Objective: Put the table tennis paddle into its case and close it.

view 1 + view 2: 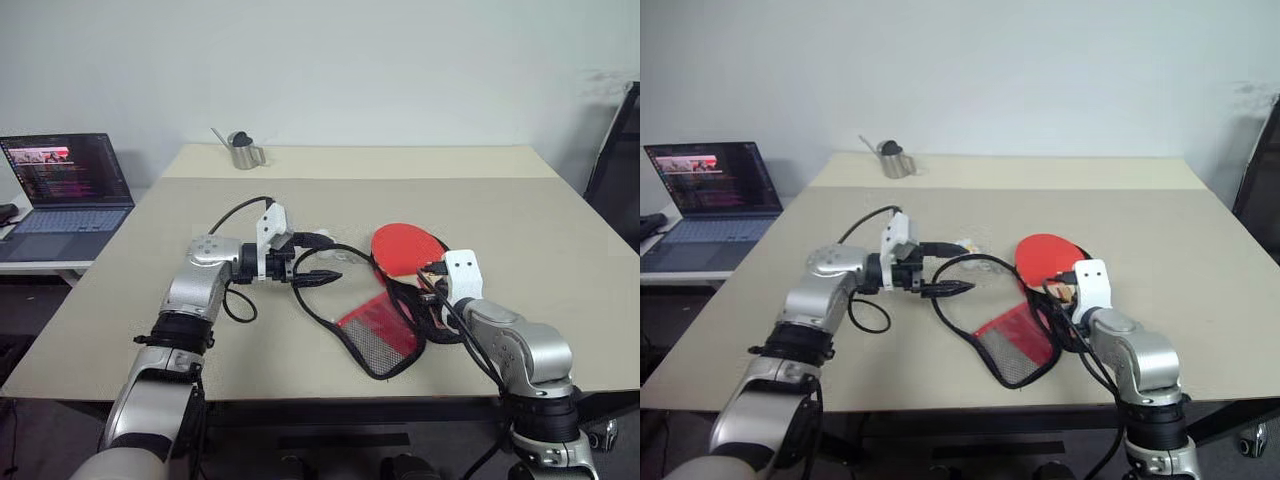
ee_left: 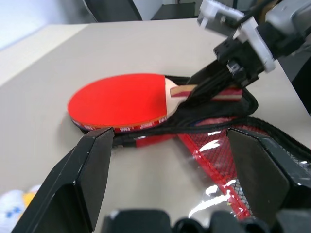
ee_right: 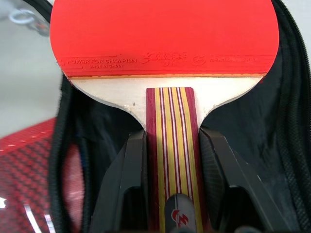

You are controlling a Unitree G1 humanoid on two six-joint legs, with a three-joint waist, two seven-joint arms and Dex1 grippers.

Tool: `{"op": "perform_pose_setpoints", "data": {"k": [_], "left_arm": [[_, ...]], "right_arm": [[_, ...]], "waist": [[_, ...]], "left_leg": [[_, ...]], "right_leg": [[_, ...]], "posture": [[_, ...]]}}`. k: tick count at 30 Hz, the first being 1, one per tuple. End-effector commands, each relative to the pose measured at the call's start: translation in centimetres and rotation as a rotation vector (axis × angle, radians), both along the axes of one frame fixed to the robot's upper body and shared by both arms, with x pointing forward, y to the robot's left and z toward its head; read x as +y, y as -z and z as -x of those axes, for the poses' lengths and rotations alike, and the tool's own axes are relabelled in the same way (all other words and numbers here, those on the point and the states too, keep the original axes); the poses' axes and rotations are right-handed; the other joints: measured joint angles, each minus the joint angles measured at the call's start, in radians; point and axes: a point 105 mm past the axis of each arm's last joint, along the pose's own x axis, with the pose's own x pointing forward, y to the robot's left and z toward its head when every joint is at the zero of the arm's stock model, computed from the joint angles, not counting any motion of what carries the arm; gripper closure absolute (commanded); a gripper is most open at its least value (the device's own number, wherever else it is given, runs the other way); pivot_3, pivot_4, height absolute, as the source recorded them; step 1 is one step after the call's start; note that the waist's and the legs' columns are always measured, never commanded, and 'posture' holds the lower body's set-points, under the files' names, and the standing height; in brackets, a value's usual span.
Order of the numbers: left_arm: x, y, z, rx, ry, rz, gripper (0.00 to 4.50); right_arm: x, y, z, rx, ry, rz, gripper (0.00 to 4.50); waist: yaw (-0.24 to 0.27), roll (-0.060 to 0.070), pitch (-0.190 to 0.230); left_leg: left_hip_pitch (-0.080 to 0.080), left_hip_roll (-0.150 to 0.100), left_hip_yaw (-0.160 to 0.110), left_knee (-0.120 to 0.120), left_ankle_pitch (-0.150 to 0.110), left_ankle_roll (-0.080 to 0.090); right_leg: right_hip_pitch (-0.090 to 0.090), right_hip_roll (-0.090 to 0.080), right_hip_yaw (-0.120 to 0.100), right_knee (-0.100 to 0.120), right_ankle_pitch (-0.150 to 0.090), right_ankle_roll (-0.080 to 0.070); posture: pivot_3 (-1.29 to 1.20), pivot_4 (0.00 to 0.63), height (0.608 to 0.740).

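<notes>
a beige table (image 1: 300, 400) carried everything. at far left sat an open laptop (image 1: 68, 190); a metal cup (image 1: 243, 151) stood at the table's back edge. the left hand (image 1: 325, 258) hung with its two black fingers spread wide, holding nothing, just beside the case's black trim. the case (image 1: 380, 335) lay unzipped and open, its red flap with black mesh toward the table's front. the table tennis paddle (image 1: 405, 245), a round red rubber face with a pale wooden edge and a red-and-yellow striped handle, lay over the case's black lining. the right hand (image 3: 170, 182) clamped the paddle's handle between its fingers.
</notes>
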Motion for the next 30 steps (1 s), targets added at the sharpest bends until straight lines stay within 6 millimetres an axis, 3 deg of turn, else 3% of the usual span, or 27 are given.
{"op": "perform_pose_setpoints", "data": {"k": [1,11,30], "left_arm": [[-0.5,-1.7,0.4,-0.059,0.020,-0.022,0.45],[-0.9,-2.1,0.2,-0.084,0.020,-0.027,0.45],[-0.9,-1.8,-0.4,-0.095,0.020,-0.034,0.45]], "right_arm": [[-0.3,-1.8,-0.5,-0.085,-0.005,0.011,3.43],[-1.2,-0.8,-0.6,-0.067,-0.007,0.047,3.43],[-2.2,0.3,1.1,-0.021,-0.009,0.105,3.43]], "waist": [[-0.001,0.000,0.000],[-0.001,0.000,0.000],[0.000,0.000,0.000]], "left_leg": [[0.000,0.000,0.000,0.000,0.000,0.000],[0.000,0.000,0.000,0.000,0.000,0.000],[0.000,0.000,-0.001,0.000,0.000,0.000]], "right_leg": [[0.000,0.000,0.000,0.000,0.000,0.000],[0.000,0.000,0.000,0.000,-0.001,-0.001],[0.000,0.000,-0.001,-0.001,-0.001,-0.001]], "posture": [[0.00,0.150,0.740],[0.00,0.150,0.740],[0.00,0.150,0.740]]}}
